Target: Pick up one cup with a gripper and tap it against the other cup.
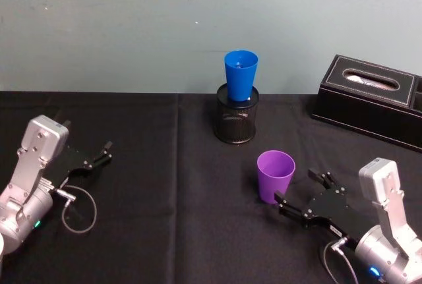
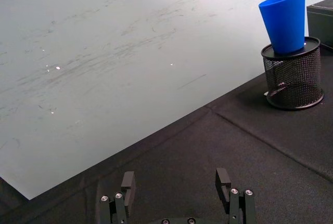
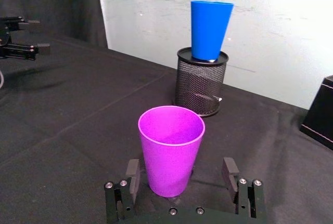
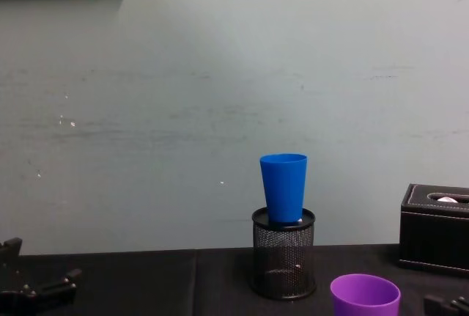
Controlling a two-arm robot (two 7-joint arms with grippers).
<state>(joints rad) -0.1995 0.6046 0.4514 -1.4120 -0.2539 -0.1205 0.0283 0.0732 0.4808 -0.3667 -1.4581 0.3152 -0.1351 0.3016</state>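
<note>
Seated upright, mouth up, on the upturned black wire-mesh pen holder (image 1: 237, 122): the tall blue cup (image 1: 241, 73), base resting on the holder's closed top, its whole wall clear above. Inside the blue cup, a small pale glint, too faint to name; through the mesh, a pale speck and a dark bar low down, equally hard to read. Nearer the robot than the pen holder and slightly to its right, on the black tablecloth (image 1: 165, 198): the short purple cup (image 1: 275, 177), upright, open, empty. Stretched in from the near right and aimed toward the holder, low over the cloth: the right gripper (image 1: 298, 188), claw spread wide, the purple cup still ahead of its fingertips (image 3: 230, 174), off toward the left finger. Well to the holder's left and nearer the robot: the left gripper (image 1: 105, 152), low over the cloth, claw parted, pointed roughly toward the holder. To the holder's right and about level with it: a black tissue box (image 1: 369, 96), white tissue in its slot, far end cut off by the edge of the head view. In the chest view, purple cup cropped to rim and upper wall in front of the holder, right gripper reduced to a dark sliver at the lower corner, left gripper to a dark shape low at the opposite edge.
</note>
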